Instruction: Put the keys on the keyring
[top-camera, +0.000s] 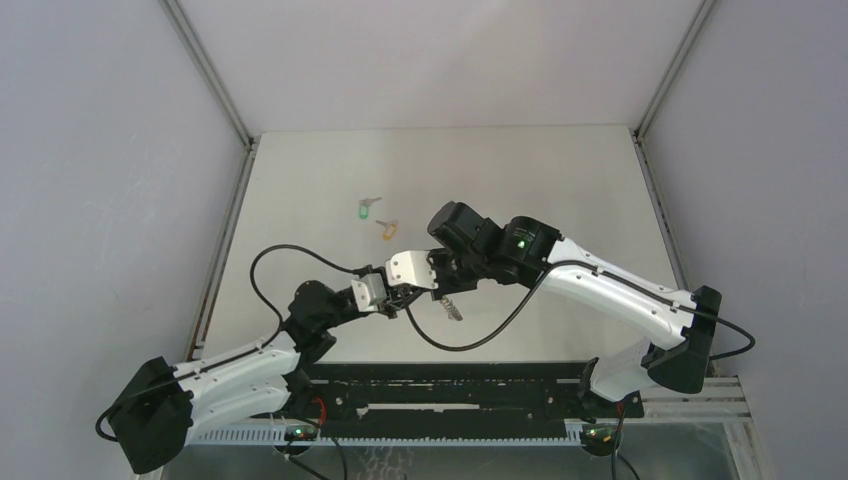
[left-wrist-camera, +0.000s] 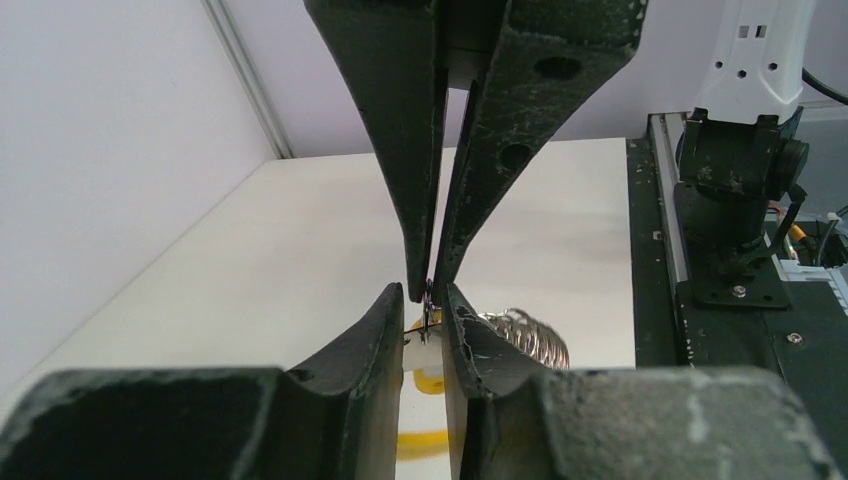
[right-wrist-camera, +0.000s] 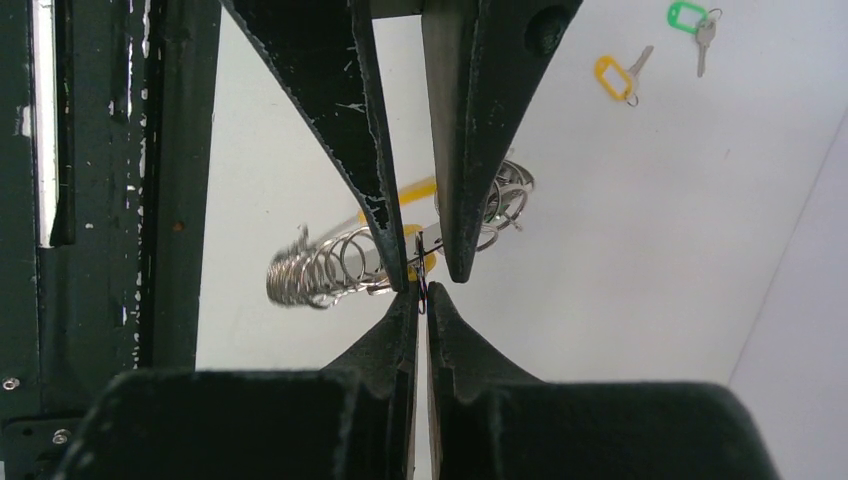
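Tip-to-tip meeting above the table (top-camera: 520, 170).
Your right fingers (right-wrist-camera: 398, 335) pinch the keyring (right-wrist-camera: 300, 272); left fingers (right-wrist-camera: 350, 150) straddle it (grip unclear).

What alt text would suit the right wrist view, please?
The right gripper, facing the left gripper, pinches a thin wire ring beside the coiled silver keyring. A green-tagged key and a yellow-tagged key lie on the table.

L gripper (left-wrist-camera: 423, 296) narrowly apart, R gripper (right-wrist-camera: 421, 292) pinched shut, tip-to-tip

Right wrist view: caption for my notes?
Right end effector pinching a wire loop beside the coiled keyring; green-tagged key and yellow-tagged key beyond.
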